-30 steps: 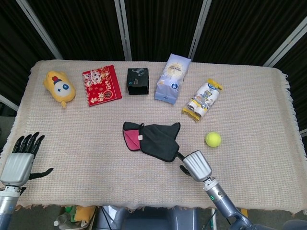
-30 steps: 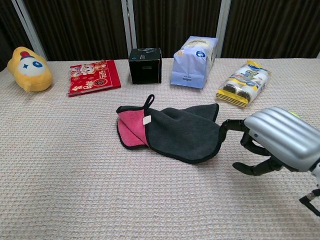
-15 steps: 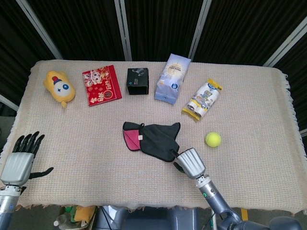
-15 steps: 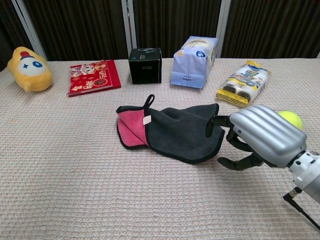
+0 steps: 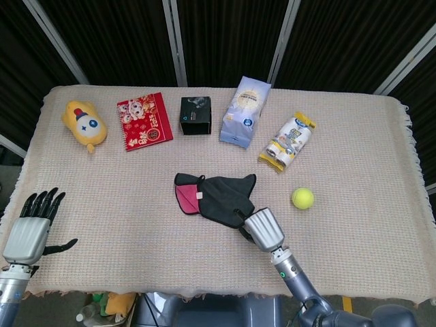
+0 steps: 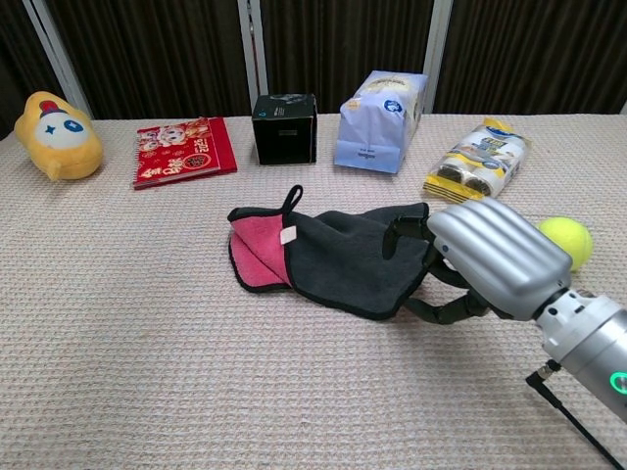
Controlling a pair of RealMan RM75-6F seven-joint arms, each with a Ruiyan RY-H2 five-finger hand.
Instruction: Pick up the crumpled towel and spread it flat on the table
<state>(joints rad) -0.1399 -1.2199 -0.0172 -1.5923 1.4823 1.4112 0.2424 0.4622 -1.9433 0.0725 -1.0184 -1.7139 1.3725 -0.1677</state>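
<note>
While the towel [image 5: 219, 197] is lying crumpled just left of the tennis ball [image 5: 302, 198], the right hand [image 6: 490, 257] is reaching over its edge.
Fingers [image 6: 404, 227] are arching apart, gripping nothing; being soft, limp cloth, it is probably best pinched at a corner.

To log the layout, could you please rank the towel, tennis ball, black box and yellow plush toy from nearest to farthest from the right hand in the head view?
From the right hand:
1. Towel, right at its fingers.
2. Tennis ball, off to its right.
3. Black box, back row.
4. Yellow plush toy, far left.
</note>
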